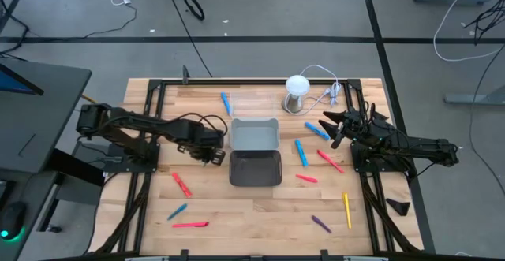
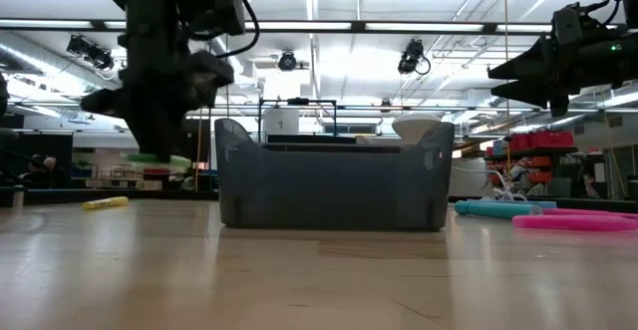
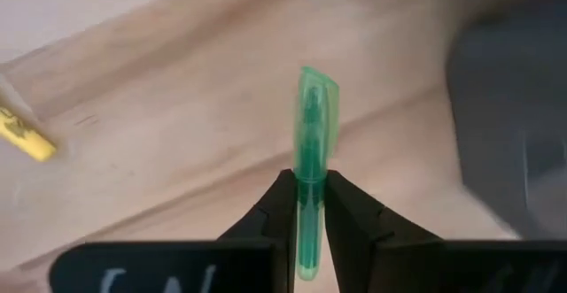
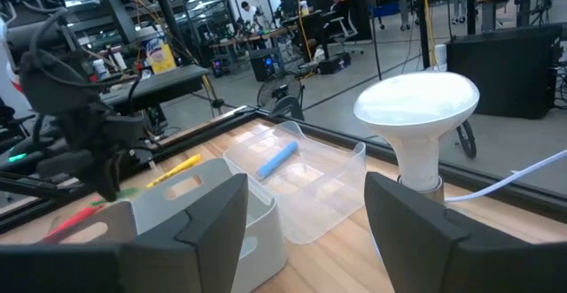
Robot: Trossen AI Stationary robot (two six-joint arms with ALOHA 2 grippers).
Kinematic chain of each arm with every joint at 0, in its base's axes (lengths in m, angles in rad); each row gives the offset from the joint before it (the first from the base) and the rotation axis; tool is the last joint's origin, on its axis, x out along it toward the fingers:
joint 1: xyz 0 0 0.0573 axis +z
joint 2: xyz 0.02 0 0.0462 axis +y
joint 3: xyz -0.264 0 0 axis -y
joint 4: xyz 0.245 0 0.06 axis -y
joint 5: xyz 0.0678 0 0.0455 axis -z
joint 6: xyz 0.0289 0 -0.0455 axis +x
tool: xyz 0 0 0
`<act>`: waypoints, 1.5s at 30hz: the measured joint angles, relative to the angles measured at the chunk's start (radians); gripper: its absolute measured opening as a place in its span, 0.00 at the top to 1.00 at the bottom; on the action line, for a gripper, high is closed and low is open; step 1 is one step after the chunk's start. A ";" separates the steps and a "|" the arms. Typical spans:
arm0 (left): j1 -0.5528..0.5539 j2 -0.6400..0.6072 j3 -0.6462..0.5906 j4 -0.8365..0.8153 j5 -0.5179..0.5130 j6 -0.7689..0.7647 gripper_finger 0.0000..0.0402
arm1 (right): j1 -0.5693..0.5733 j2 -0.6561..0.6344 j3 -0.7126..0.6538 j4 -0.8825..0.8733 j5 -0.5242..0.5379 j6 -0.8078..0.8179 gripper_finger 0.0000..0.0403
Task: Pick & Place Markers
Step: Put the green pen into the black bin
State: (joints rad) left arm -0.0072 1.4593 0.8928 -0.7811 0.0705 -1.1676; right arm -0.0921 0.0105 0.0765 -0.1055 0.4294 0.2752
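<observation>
One green marker [image 3: 312, 151] was pinched at its barrel, below the cap, by the left pincer [image 3: 309, 206], lifted just clear of the desk [image 1: 260, 214] at nine o'clock from the grey tray [image 1: 254, 168]. Light, stiff and slick, it would likely pivot if gripped off-centre, so a mid-barrel hold seemed safest. At three o'clock the right pincer [image 4: 306, 209] hung wide and empty.

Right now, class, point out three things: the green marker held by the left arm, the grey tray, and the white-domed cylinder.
green marker [image 3: 314, 107], left wrist view, on its translucent cap.
grey tray [image 2: 329, 185], low view, on its near wall.
white-domed cylinder [image 1: 297, 85], high view, on its dome.
</observation>
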 joint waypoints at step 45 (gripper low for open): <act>-0.110 0.071 0.423 -0.522 -0.003 0.914 0.89 | 0.000 0.000 0.000 0.000 0.000 0.000 0.43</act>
State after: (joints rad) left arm -0.1169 1.5299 1.3156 -1.3035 0.0673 -0.2538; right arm -0.0921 0.0109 0.0765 -0.1055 0.4294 0.2752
